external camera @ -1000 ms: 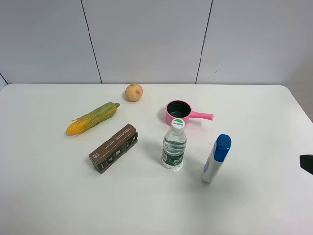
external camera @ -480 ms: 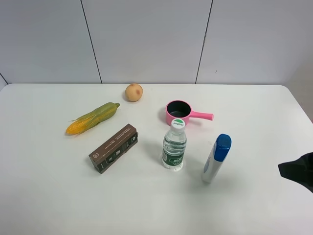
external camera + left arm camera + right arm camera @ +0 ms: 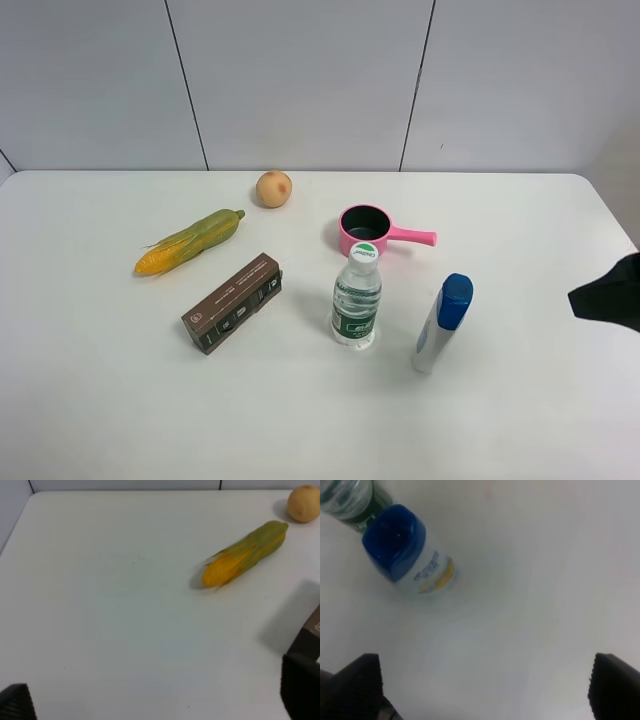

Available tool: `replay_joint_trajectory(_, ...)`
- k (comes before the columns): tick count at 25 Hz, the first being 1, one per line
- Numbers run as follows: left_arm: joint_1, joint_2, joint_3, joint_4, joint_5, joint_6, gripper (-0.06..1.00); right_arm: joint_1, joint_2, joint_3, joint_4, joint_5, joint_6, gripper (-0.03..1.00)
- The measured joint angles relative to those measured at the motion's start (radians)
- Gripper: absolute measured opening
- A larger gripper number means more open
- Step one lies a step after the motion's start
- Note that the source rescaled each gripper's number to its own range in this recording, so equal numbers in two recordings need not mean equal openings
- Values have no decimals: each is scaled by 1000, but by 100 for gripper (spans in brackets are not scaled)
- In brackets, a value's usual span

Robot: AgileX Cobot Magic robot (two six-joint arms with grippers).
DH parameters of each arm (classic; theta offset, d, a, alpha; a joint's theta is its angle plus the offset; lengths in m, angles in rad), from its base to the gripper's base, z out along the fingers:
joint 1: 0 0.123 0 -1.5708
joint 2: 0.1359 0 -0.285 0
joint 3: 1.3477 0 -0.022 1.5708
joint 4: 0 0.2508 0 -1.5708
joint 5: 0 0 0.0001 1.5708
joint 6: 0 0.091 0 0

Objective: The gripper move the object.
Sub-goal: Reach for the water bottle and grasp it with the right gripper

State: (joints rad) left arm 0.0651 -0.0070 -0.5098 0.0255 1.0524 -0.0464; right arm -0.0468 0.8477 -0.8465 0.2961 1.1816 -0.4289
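- The right pincer (image 3: 487, 682) is hanging at the right edge of the tabletop (image 3: 520, 420), with its jaws spread wide and nothing between them.
- A blue-capped white bottle (image 3: 443, 322) is standing between it and the target.
- The water bottle (image 3: 357, 303) is standing upright and untouched, just beside the pink pan (image 3: 372, 226).
- The left pincer (image 3: 157, 695), also wide and empty, is facing the corn (image 3: 245, 555).
- By my judgement the task is only beginning: reaching, grasping and moving are all remaining.

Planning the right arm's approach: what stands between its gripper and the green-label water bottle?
The blue-capped white bottle stands between right gripper and water bottle, per the exterior high view.
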Motion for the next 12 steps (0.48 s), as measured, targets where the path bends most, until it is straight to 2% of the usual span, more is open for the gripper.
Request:
replay_joint_trajectory(6,0,0,0,0,0,0,100,26,134,-141,24,32,-5,75)
replay_joint_trajectory(12,0,0,0,0,0,0,100,227,305,-304,15,39,-5,75)
